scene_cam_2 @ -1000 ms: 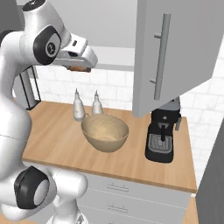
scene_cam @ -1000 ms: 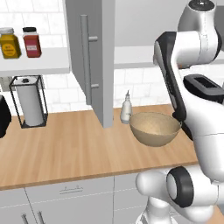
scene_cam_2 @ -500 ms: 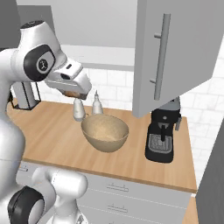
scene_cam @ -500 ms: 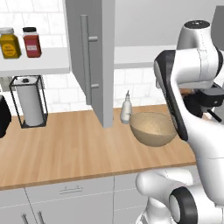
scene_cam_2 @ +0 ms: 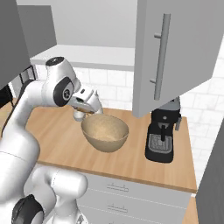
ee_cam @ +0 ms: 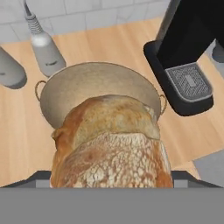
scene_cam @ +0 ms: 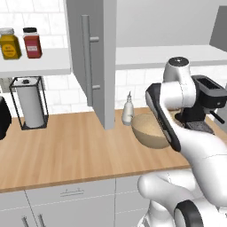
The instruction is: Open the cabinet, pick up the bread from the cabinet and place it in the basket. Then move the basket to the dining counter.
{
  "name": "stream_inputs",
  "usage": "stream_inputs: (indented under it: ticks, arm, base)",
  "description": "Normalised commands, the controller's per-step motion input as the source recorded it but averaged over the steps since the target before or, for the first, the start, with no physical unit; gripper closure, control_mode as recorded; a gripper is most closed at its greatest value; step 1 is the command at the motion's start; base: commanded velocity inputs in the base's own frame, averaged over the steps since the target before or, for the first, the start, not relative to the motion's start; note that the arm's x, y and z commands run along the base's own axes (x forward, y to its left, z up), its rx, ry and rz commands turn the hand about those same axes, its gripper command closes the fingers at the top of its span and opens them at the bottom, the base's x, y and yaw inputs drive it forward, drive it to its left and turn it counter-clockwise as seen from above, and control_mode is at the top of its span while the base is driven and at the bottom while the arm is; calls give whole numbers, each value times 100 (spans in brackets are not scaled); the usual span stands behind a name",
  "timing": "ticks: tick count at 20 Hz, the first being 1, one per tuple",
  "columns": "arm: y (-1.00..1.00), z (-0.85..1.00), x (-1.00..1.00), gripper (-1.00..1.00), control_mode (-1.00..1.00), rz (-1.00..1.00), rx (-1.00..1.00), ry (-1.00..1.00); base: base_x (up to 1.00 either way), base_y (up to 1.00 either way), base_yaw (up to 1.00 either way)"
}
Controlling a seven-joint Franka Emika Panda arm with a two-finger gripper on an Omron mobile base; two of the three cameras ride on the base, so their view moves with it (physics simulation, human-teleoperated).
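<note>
The claw (scene_cam_2: 89, 108) grips the bread (ee_cam: 109, 144) just above the basket (scene_cam_2: 105, 133). From left: two grey bottles (ee_cam: 43, 48), the basket on the worktop (scene_cam_2: 131, 162), then the black coffee machine (scene_cam_2: 162, 135).

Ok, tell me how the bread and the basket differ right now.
The bread has a rough, golden-brown crust with pale floury patches; the basket is plain tan. The bread is held up in the pincer above the worktop; the basket rests on the wooden worktop. The bread is a solid lump; the basket is a hollow bowl with nothing in it, with small loop handles. Both are roundish and brown-toned.
</note>
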Motion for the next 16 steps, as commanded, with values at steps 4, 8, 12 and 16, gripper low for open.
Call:
stream_inputs:
  ticks: [4,8,12,16]
  arm:
    - [0,-70,78,100,-100,0,1,0]
    - [0,-74,86,100,-100,0,3,6]
    - [-9,-52,77,100,-100,0,2,9]
    - [-22,-36,64,100,-100,0,0,11]
  base:
    - [0,0,0]
    - [0,0,0]
    - [0,0,0]
    - [0,0,0]
